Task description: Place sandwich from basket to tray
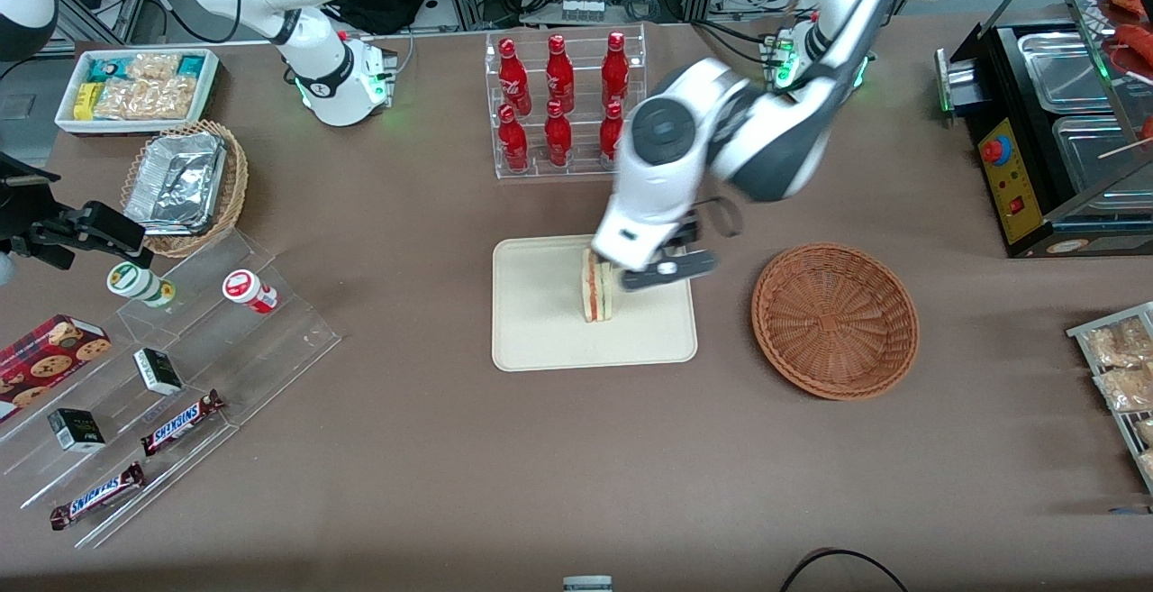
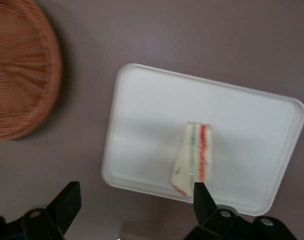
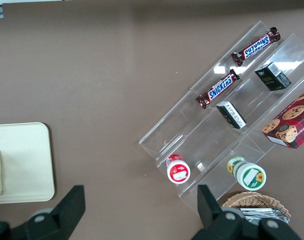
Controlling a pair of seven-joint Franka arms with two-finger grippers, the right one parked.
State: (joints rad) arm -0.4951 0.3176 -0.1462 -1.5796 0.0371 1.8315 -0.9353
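The sandwich (image 1: 596, 286) stands on its edge on the cream tray (image 1: 540, 340), its red and green filling facing up. It also shows in the left wrist view (image 2: 194, 160) on the tray (image 2: 142, 125), free of the fingers. My left gripper (image 1: 656, 272) is open and empty, raised over the tray's edge beside the sandwich, on the side toward the basket. In the left wrist view the gripper (image 2: 134, 202) has its black fingers (image 2: 67, 202) wide apart. The reddish-brown basket (image 1: 835, 319) is empty and lies beside the tray, toward the working arm's end; it also shows in the left wrist view (image 2: 17, 75).
A clear rack of red bottles (image 1: 563, 105) stands farther from the front camera than the tray. A stepped acrylic shelf (image 1: 180, 367) with Snickers bars and jars, a tan basket with foil containers (image 1: 185, 186) and a white snack bin (image 1: 135, 87) lie toward the parked arm's end. A black appliance (image 1: 1054, 141) stands at the working arm's end.
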